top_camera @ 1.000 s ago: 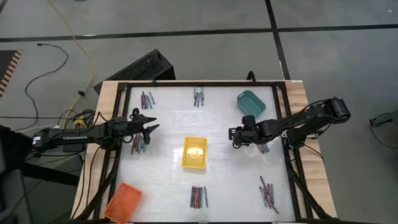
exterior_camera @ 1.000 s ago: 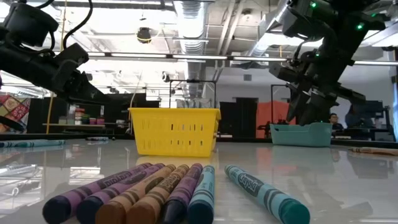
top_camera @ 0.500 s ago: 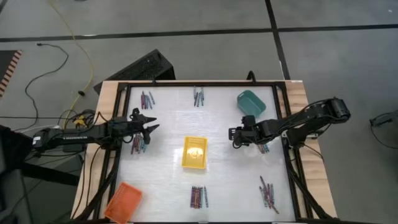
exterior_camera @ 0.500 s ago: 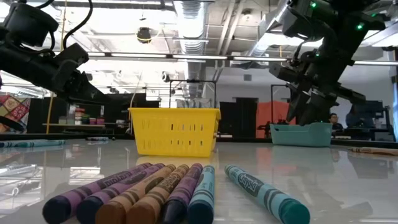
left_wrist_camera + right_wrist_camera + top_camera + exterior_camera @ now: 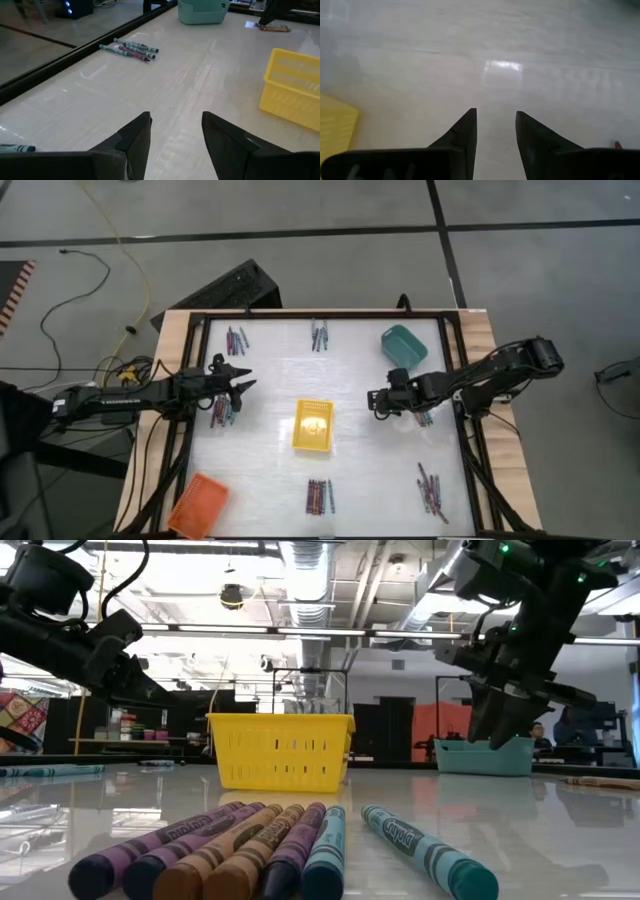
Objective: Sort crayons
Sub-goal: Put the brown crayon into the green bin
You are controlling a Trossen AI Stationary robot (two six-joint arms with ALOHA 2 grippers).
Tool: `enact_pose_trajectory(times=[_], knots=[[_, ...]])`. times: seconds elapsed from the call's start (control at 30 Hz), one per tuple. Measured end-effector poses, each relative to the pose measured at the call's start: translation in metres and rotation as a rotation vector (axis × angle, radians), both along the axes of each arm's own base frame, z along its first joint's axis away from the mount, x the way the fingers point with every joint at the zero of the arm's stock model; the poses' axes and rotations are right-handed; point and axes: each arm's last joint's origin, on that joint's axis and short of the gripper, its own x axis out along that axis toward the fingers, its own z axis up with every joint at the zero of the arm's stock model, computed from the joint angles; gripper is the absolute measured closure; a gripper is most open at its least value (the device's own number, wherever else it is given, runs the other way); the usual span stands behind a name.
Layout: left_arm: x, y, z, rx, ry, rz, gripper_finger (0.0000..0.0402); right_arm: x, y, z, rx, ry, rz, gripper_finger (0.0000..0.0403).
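Six crayon clusters (image 5: 319,497) | 3 trays (image 5: 313,425) | 2 pincers (image 5: 243,385) empty

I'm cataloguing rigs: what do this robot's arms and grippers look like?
Both arms are dark, slim and jointed. The left gripper and right gripper each end in two black, wedge-shaped fingers. Black cables trail along the left arm; green lights glow on the right arm.

The crayons (image 5: 319,497) lie flat in small bunches around the yellow tray (image 5: 313,425). One row, purple, brownish and teal with paper wrappers, lies side by side at the near edge. Other clusters lie at the far edge, the far-left corner, left of the tray, right of it, and at the near-right corner.
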Motion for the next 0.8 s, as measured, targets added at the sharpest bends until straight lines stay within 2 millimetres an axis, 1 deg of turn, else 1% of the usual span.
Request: enact_pose_trajectory(times=[0.43, 0.6, 0.8], knots=[[0.0, 0.0, 0.0, 0.0, 0.0, 0.0, 0.0235, 0.002, -0.001, 0.001, 0.003, -0.015, 0.005, 0.0274], [0.0, 0.0, 0.0, 0.0, 0.0, 0.0, 0.0235, 0.01, -0.004, 0.004, 0.0, -0.091, 0.014, 0.0274], [0.0, 0.0, 0.0, -0.002, 0.0, -0.006, 0.0235, 0.016, -0.004, 0.009, 0.01, -0.173, 0.014, 0.0274]])
